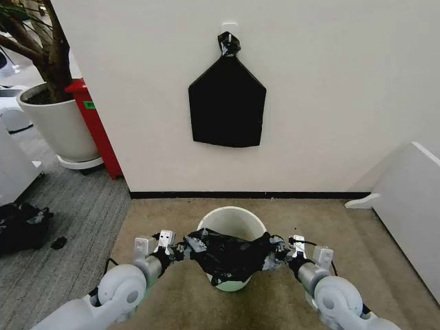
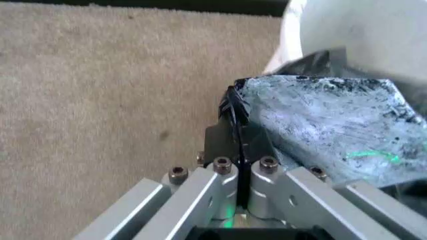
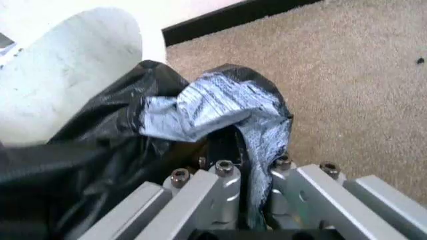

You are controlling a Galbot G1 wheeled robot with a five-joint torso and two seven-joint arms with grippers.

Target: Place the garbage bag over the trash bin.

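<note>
Left pincer (image 1: 180,249) and right pincer (image 1: 280,249) each clench the garbage bag (image 1: 230,256), stretched across the trash bin's (image 1: 230,214) near rim. Risk: thin film tearing, or tipping the bin.

The crinkly black garbage bag (image 1: 230,254) hangs stretched across the near rim of the upright creamy-white trash bin (image 1: 227,220).

The head camera looks forward and down from well back. Each wrist camera sits close behind its pinched fingers — all three share the garbage bag (image 1: 230,256) and trash bin (image 1: 232,218).
</note>
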